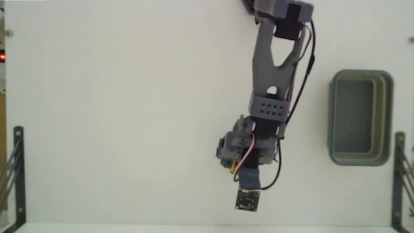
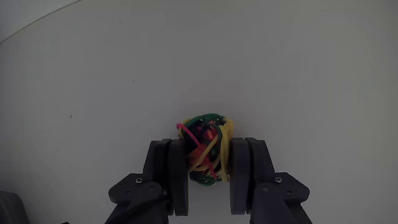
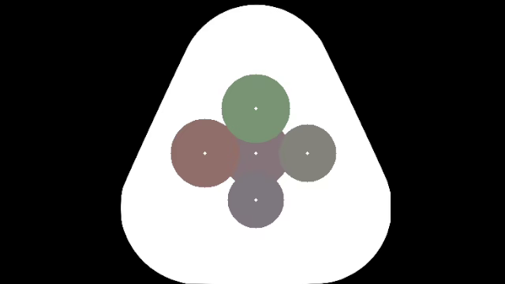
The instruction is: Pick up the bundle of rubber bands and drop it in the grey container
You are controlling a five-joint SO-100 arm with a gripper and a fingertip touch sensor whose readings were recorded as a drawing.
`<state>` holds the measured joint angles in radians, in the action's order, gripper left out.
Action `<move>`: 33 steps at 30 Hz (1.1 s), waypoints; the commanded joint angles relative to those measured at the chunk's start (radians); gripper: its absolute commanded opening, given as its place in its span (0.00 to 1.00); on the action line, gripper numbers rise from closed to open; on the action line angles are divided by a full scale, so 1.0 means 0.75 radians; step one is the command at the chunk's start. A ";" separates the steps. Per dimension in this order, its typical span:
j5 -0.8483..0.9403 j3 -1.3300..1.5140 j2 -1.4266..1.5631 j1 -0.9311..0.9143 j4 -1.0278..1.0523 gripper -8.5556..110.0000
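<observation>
In the wrist view, the bundle of rubber bands (image 2: 205, 134), a small clump of yellow, red and green loops, sits squeezed between the two dark pads of my gripper (image 2: 208, 148), which is shut on it. White table surface shows all around it. In the fixed view the grey arm (image 1: 272, 77) reaches down from the top edge and bends over the lower middle of the table, hiding the bundle and the fingertips beneath it. The grey container (image 1: 360, 74) stands at the right side of the table, well to the right of the arm, with nothing visible inside.
A small dark square circuit board (image 1: 246, 200) hangs at the arm's lower end, with red and yellow wires above it. Black metal brackets stand at the lower left (image 1: 18, 171) and lower right (image 1: 400, 175) table edges.
</observation>
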<state>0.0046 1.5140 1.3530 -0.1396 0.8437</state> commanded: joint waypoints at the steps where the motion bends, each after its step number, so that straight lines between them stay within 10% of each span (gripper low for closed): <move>1: -0.006 -0.001 0.049 -0.001 -0.024 0.37; 33: -0.006 -0.001 0.049 -0.001 -0.024 0.33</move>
<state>0.0046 1.5140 1.3530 -0.1396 0.8437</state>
